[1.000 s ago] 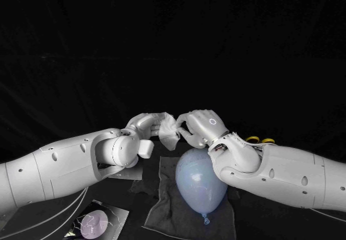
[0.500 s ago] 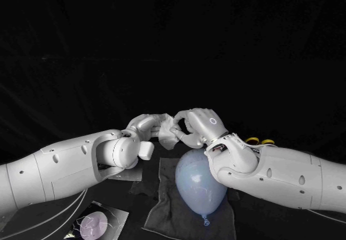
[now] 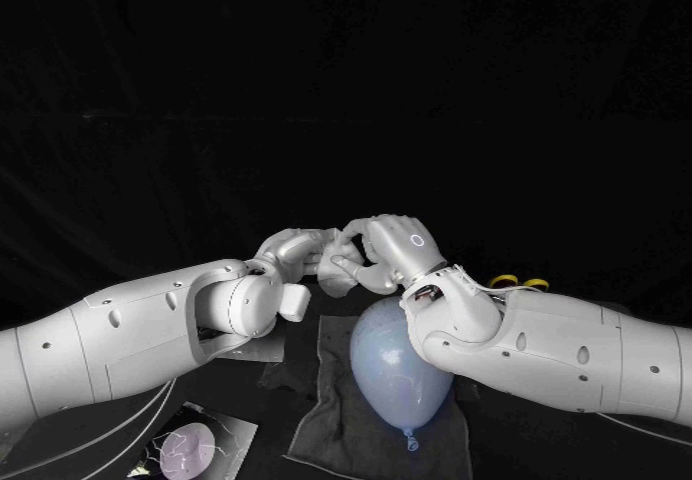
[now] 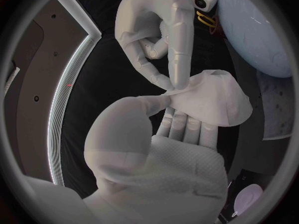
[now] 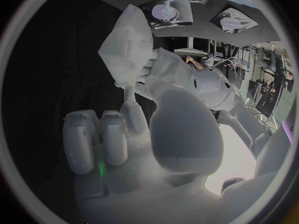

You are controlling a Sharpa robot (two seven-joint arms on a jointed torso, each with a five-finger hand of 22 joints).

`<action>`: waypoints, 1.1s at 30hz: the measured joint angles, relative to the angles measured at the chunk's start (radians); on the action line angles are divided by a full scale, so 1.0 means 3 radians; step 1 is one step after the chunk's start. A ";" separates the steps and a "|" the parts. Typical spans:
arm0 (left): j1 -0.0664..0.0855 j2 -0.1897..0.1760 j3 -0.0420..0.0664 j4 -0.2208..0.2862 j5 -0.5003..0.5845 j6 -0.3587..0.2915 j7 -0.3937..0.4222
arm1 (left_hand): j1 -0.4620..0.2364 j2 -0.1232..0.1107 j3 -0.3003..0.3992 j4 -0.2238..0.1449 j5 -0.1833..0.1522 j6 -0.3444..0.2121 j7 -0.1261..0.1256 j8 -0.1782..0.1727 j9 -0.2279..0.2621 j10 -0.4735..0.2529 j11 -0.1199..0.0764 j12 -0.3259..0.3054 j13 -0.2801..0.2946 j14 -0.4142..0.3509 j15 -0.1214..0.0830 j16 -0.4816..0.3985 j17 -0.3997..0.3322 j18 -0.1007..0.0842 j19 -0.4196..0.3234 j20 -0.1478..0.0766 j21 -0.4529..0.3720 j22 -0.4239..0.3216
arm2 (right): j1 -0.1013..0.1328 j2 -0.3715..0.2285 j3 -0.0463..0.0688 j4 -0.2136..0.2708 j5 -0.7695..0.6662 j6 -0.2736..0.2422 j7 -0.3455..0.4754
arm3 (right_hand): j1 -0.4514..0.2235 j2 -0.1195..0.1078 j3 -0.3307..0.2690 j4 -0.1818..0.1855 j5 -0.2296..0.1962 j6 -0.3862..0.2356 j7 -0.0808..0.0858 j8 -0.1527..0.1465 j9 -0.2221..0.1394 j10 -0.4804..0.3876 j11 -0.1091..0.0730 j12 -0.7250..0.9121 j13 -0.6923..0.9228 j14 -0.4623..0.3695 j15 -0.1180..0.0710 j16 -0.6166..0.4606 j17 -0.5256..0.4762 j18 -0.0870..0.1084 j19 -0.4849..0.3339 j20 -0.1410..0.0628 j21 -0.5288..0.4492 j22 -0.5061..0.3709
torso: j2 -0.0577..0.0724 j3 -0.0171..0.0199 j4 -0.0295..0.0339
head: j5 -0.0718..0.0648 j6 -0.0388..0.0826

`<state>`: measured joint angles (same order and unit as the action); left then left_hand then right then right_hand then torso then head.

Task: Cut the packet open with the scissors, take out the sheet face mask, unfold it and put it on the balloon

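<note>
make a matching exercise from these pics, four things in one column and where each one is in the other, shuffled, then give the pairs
Things
1 sheet face mask
2 balloon
3 packet
4 scissors

Places
a lying flat beside the left arm
b yellow handles showing behind the right arm
c held up between the left hand and right hand
d lying on the grey cloth

Pairs: 1-c, 2-d, 3-a, 4-b

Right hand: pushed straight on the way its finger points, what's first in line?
The mask, which the left hand holds; the right hand looks to touch its edge with a fingertip, though depth is unclear.
</note>
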<state>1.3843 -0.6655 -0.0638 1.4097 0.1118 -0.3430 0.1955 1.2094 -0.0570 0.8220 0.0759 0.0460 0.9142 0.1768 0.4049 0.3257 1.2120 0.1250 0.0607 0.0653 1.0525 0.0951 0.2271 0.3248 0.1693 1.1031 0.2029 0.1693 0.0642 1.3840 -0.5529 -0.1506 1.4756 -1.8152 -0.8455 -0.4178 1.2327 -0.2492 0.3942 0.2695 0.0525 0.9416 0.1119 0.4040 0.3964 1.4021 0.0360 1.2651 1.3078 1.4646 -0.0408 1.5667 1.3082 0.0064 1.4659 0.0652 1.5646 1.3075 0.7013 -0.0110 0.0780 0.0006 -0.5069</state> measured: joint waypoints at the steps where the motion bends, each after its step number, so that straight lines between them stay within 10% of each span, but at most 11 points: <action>1: 0.0000 0.0000 0.0000 0.0002 -0.0006 -0.0004 -0.0002 | 0.0000 0.0000 0.0000 0.0000 0.0000 0.0000 0.0000 0.0000 0.0000 0.0000 0.0000 0.0000 0.0000 0.0005 -0.0004 0.0000 0.0000 0.0000 -0.0010 -0.0010 0.0000 0.0000 | -0.0001 0.0007 0.0000 -0.0008 -0.0002 0.0000 -0.0007 | 0.0015 0.0015 -0.0008 0.0008 0.0000 0.0000 0.0000 0.0000 0.0000 0.0000 0.0000 0.0000 0.0000 0.0000 0.0000 0.0000 0.0000 0.0000 0.0000 0.0000 0.0000 0.0000 | 0.0000 0.0000 0.0000 | 0.0000 0.0000; 33: -0.0007 -0.0004 -0.0007 0.0058 -0.0083 -0.0165 -0.0067 | 0.0080 -0.0007 -0.0009 0.0009 0.0000 -0.0021 -0.0017 0.0012 0.0013 -0.0011 -0.0005 0.0000 -0.0002 0.0413 -0.0078 0.0039 -0.0019 -0.0002 -0.0020 0.0002 -0.0051 0.0006 | -0.0022 0.0077 0.0006 -0.0089 -0.0268 0.0163 -0.0193 | 0.0335 -0.0025 -0.0192 -0.0039 0.0000 0.0124 -0.0050 0.0020 -0.0003 -0.0011 -0.0036 0.0000 0.0001 0.0000 0.0000 0.0000 -0.0002 0.0000 -0.0006 0.0005 0.0009 0.0001 | -0.0001 0.0001 -0.0002 | -0.0001 -0.0003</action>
<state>1.3822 -0.6667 -0.0658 1.4270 0.0869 -0.3923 0.1753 1.2333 -0.0592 0.8193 0.0785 0.0459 0.9081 0.1716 0.4084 0.3295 1.2086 0.1235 0.0608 0.0648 1.1765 0.0716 0.2389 0.3190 0.1686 1.0971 0.2034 0.1539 0.0659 1.3772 -0.5300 -0.1487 1.4489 -1.8956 -0.7966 -0.4757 1.3332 -0.2566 0.3365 0.2579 0.0525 0.9787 0.0969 0.4101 0.3957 1.3989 0.0251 1.2651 1.3080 1.4645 -0.0408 1.5666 1.3075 0.0063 1.4640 0.0667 1.5674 1.3080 0.7009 -0.0106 0.0774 0.0003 -0.5077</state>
